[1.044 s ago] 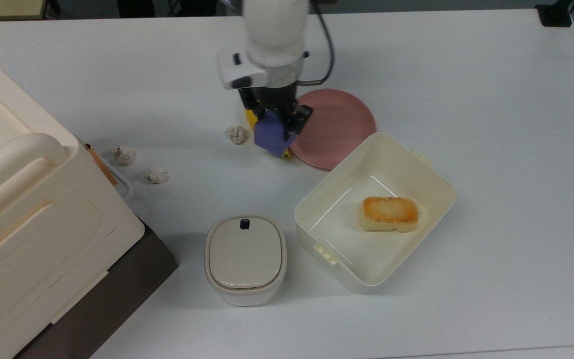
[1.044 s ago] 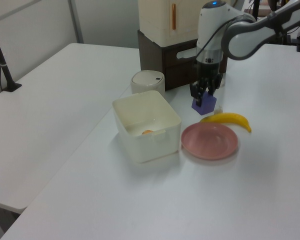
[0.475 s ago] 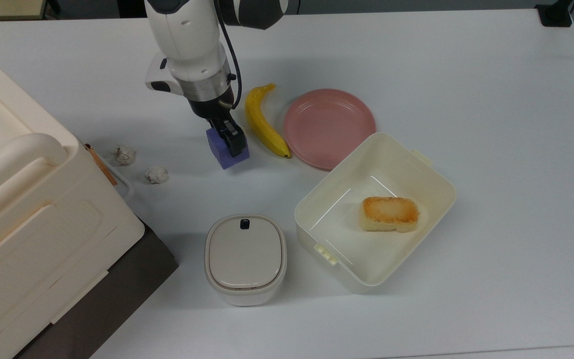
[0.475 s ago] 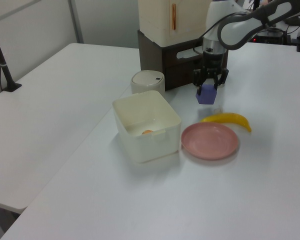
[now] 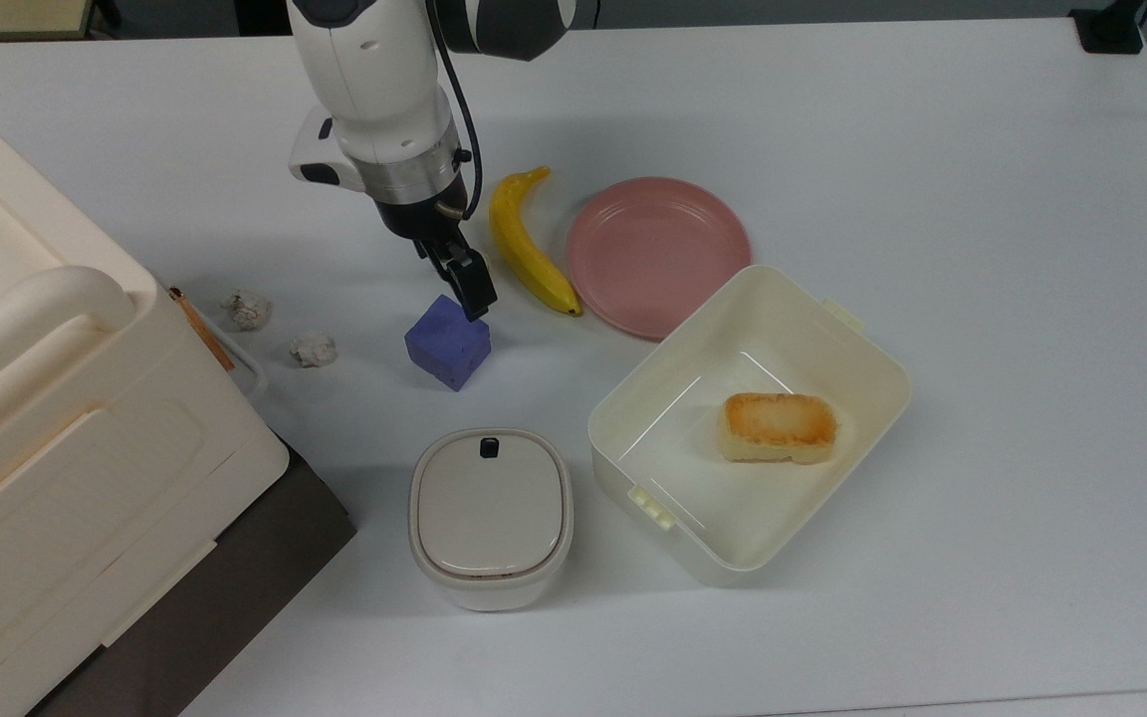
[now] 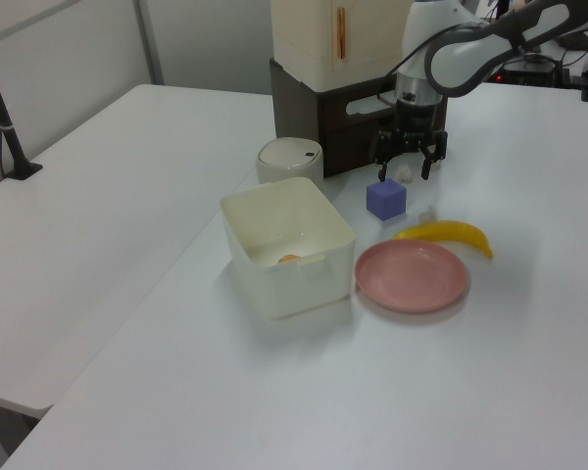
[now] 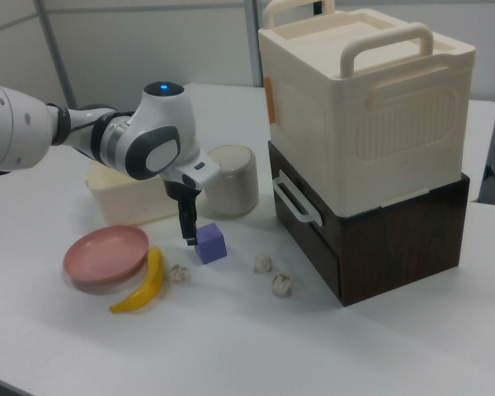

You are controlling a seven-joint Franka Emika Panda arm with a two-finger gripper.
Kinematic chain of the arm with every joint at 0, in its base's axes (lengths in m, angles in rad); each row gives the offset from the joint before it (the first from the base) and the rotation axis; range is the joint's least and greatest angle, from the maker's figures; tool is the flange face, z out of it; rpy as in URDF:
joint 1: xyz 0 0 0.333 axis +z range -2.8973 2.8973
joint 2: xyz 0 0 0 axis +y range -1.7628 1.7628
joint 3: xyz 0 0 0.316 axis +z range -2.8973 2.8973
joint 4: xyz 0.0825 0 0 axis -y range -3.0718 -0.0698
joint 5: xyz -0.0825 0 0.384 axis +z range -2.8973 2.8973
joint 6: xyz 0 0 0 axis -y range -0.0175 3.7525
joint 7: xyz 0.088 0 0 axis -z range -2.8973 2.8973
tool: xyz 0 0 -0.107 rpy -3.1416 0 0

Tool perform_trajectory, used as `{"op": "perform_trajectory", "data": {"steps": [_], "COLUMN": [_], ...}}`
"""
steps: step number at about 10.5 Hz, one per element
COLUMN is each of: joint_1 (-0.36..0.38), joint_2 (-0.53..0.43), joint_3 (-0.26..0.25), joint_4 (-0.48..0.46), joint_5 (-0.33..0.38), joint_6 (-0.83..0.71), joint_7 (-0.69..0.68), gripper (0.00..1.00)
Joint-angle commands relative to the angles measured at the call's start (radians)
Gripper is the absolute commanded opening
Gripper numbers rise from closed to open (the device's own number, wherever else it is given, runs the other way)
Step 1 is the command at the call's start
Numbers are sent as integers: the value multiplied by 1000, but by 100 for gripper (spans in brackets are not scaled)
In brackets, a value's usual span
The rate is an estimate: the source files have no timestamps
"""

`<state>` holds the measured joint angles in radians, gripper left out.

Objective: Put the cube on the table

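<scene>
Now that the cube (image 5: 448, 343) sits flat on the white bench (image 5: 982, 199) with nothing gripping it, the placing looks done: half a second ago it hung between the fingers, clear of the surface, and now it rests free. It lies toward the middle of the bench, between the banana (image 5: 527, 239) and the two crumpled paper balls (image 5: 313, 349) in the top view, and above the lidded round container (image 5: 490, 515) there. The claw (image 6: 407, 161) hangs just above and beside it, spread wide and holding nothing; in the left view both fingers stand apart with the cube below them. Beyond the banana lies the pink plate (image 5: 660, 254), and past that the open cream box (image 5: 862, 358) holding a toasted bread piece (image 5: 779, 427). A stacked storage unit (image 7: 371, 140) stands at the bench's edge. What remains, I judge, is only for the arm to lift away without nudging the cube.
</scene>
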<state>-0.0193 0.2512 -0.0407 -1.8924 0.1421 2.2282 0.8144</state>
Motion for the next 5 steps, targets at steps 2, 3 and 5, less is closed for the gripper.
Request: {"op": "perform_trajectory", "data": {"steps": [2,3,5], "joint_1": [-8,-27,-36], "joint_2": [-68,-107,-154], "joint_3": [-21,-33,-123], "joint_4": [113,189,353], "joint_5": [8,10,8], "joint_6": [-242,-398,-664], "joint_7": [-146,-250,-462], "gripper": [100,100,100]}}
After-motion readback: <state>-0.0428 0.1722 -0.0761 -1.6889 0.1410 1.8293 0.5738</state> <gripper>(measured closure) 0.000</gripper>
